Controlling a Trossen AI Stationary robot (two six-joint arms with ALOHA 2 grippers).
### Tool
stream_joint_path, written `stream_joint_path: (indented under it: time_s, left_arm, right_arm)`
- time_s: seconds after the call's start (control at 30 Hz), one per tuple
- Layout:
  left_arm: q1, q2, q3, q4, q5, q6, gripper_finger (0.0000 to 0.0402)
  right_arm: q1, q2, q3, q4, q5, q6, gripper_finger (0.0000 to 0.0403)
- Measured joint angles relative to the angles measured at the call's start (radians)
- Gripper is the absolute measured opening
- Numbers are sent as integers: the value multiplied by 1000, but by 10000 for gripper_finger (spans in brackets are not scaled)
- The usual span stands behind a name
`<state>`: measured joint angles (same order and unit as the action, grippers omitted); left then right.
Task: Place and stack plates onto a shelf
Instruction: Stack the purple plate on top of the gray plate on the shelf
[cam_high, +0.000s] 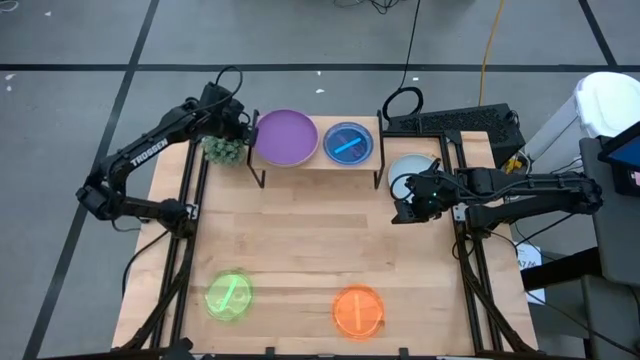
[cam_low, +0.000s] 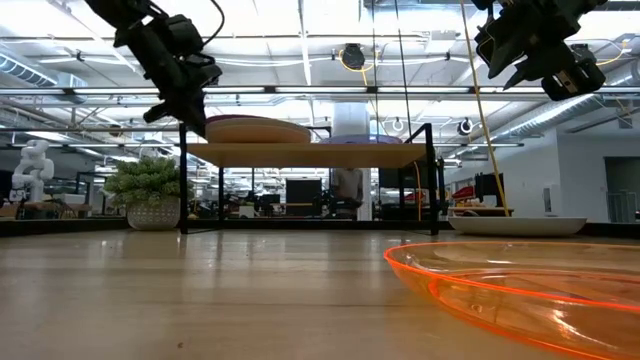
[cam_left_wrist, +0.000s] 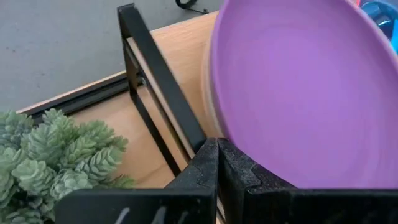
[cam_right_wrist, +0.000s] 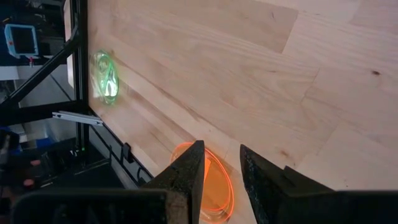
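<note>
The light-wood shelf (cam_high: 318, 158) stands at the table's far edge. On it lie the purple plate (cam_high: 286, 137) and the small blue plate (cam_high: 348, 143). In the left wrist view a pale rim (cam_left_wrist: 207, 93) shows under the purple plate (cam_left_wrist: 298, 87). My left gripper (cam_high: 240, 128) is shut, its tips (cam_left_wrist: 217, 149) right beside the purple plate's left rim. My right gripper (cam_high: 408, 207) hovers over the table's right side, narrowly open (cam_right_wrist: 222, 163) and empty. The grey-blue plate (cam_high: 408, 170), the green plate (cam_high: 229, 296) and the orange plate (cam_high: 358, 311) rest flat on the table. My left gripper has its shut fingers (cam_left_wrist: 239, 171) at the purple plate's left rim (cam_left_wrist: 214, 118), coming from the table's left and slanting down. Whether they touch the rim, I cannot tell. The plate lies flat on the shelf.
A small potted plant (cam_high: 225, 150) stands just left of the shelf, under my left arm. A keyboard (cam_high: 455, 122) and cables lie beyond the far right corner. Bare wood (cam_high: 320, 230) spreads across the middle of the table, between the shelf and the two near plates.
</note>
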<state>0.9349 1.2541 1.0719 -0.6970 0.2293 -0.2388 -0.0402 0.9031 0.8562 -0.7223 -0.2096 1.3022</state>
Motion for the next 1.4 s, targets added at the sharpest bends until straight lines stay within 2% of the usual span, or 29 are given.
stream_joint_path:
  time_s: [0.23,0.47,1.4]
  left_arm:
    - [0,-71,14,19,-22,-8,3]
    - [-8,-37,12,12,59,58,3]
    - [-7,-11,1,4,61,82,3]
  right_arm:
    - [0,0,0,0,0,0,89]
    - [0,0,0,0,-1,-4,89]
    - [0,0,0,0,-1,-9,89]
